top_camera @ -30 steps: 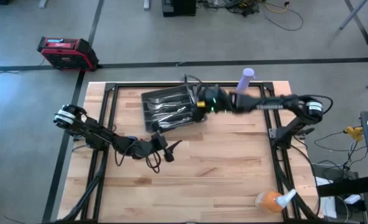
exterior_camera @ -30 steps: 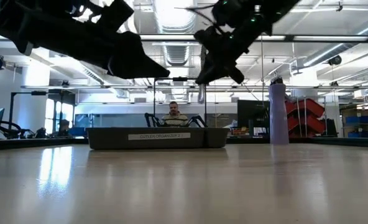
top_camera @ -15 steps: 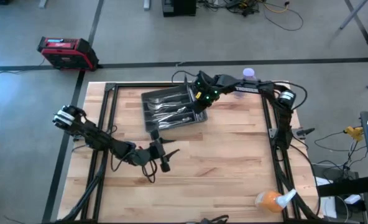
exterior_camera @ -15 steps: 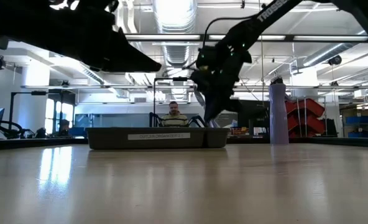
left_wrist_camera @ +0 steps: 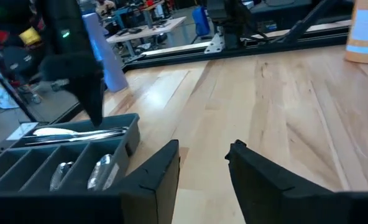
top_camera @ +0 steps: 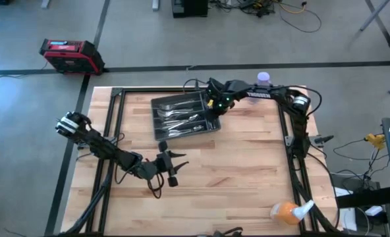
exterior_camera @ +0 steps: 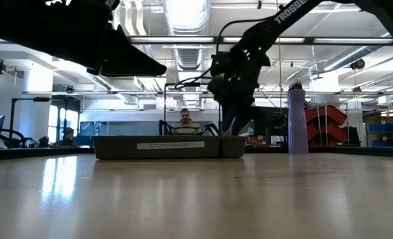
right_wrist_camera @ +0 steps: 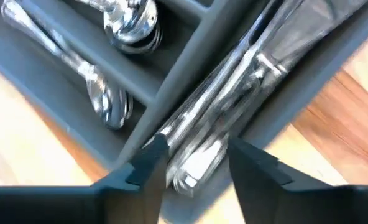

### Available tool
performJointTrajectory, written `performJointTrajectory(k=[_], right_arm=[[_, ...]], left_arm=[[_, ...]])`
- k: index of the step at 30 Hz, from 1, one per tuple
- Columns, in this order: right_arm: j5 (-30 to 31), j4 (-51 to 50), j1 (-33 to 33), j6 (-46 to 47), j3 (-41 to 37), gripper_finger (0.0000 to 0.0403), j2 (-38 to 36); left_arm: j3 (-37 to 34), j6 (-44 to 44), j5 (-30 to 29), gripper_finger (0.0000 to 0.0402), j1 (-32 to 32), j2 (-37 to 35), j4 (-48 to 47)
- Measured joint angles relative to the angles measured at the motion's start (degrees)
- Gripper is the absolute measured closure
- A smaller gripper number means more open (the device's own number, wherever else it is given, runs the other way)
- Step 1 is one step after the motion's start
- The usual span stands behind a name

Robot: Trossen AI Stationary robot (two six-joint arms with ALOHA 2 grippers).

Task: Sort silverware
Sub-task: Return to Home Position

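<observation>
**Silverware in the tray, right claw above it**

Silverware (top_camera: 182,117) lies in the compartments of the dark tray (top_camera: 157,104) at the far middle of the worktop (top_camera: 248,171). The right claw (right_wrist_camera: 193,155) hangs over the tray's right end, fingers apart and holding nothing, with knives (right_wrist_camera: 234,81) directly below. The left claw (left_wrist_camera: 202,155) hovers over bare wood nearer, fingers apart and holding nothing. A purple bottle (top_camera: 263,79) stands at the far edge.

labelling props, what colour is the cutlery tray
Dark grey tray, clearest in the right wrist view.
</observation>
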Motion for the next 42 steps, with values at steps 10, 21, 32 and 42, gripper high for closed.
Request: performJointTrajectory(k=[10,21,32,42], right_arm=[[10.2,-1.7,5.4,-12.9,-4.9,0.0193,-15.5],[10.6,20.9,9.8,-14.1,-31.6,0.0222,-37.1],[11.6,20.3,12.5,-19.0,-43.9,0.0233,-46.7],[11.9,38.3,12.7,-15.2,-63.4,0.0236,-64.8]], left_arm=[[-0.4,0.1,9.4,0.0280,-0.5,-1.2,1.4],[-9.2,8.6,15.6,0.0278,7.5,-12.9,14.9],[-9.8,7.4,6.0,0.0270,8.3,-28.2,8.3],[-14.3,8.3,3.4,0.0282,8.3,-52.2,-8.6]])
